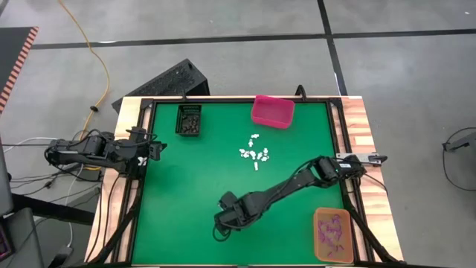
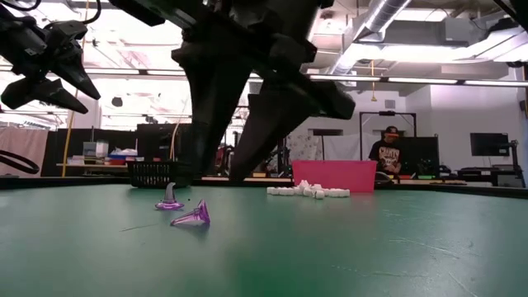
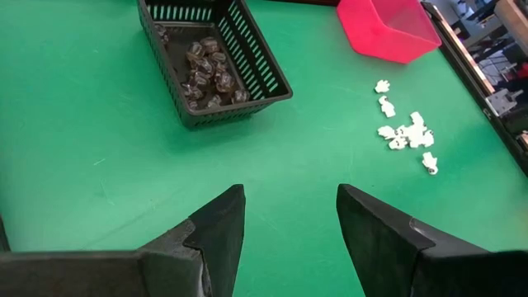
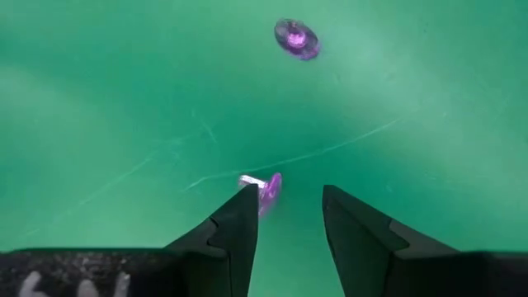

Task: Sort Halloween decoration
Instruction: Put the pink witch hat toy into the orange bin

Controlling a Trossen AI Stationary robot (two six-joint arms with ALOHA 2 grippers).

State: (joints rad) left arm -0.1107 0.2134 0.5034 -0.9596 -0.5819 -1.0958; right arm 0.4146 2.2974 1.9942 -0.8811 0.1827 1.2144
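Observation:
Two small purple trinkets lie on the green mat in the low view, one farther off than the other. In the right wrist view one lies just ahead of my open right gripper, close beside one fingertip, and the other lies farther on. The low view shows this gripper raised off the mat. It is near the table's front middle. A cluster of white trinkets lies at mid-table. My left gripper waits open and empty at the left edge.
A black basket with dark trinkets and a pink bin stand along the far edge. An orange bin holding purple trinkets sits at the near right corner. A person sits in the room behind the table.

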